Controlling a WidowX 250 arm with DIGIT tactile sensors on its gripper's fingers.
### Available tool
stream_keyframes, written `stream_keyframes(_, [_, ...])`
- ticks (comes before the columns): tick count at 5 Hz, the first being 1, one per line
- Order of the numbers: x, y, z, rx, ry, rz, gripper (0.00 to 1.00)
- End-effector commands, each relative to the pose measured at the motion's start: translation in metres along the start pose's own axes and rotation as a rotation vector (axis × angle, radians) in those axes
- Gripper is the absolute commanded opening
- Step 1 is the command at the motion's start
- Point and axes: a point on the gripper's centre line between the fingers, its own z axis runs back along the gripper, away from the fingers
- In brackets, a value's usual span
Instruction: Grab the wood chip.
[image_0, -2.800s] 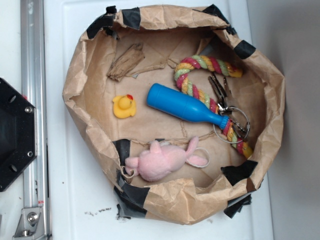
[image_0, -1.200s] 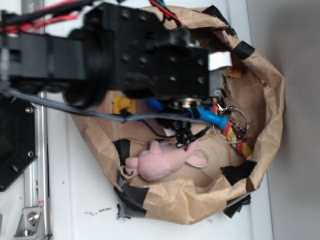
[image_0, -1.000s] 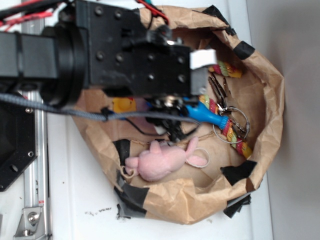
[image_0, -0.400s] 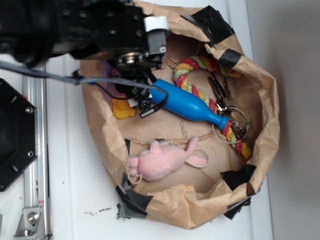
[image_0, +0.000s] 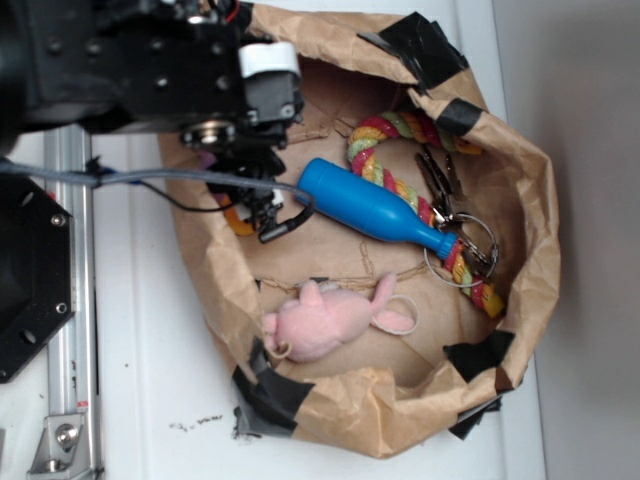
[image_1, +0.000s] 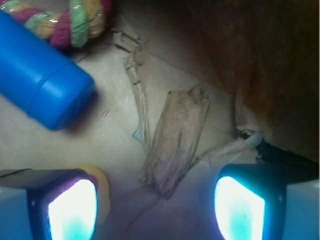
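The wood chip (image_1: 177, 137) is a flat, grooved, grey-brown piece lying on the paper floor of the bag. It shows only in the wrist view; in the exterior view the arm hides it. My gripper (image_1: 157, 210) is open above it, its two lit fingers standing wide apart on either side of the chip's ragged near end without touching it. In the exterior view the gripper (image_0: 240, 175) hangs over the bag's upper left corner.
A blue bottle (image_0: 375, 212) lies just right of the gripper, with a coloured rope (image_0: 400, 130) and keys (image_0: 465, 235) beyond. The yellow duck (image_1: 102, 192) sits against the left finger. A pink plush (image_0: 325, 320) lies lower down. The paper bag's wall (image_0: 520, 150) rings everything.
The arm came in over the bag and moved to its upper left corner, covering the wood chip and most of the duck. The bag's left wall has been pushed inward.
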Motion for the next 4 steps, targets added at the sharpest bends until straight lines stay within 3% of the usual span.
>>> stream_keyframes(1, [0.013,0.021,-0.024,-0.041,-0.013,0.059,1.0])
stream_keyframes(4, [0.013,0.01,-0.048,0.035,0.011,0.035,1.0])
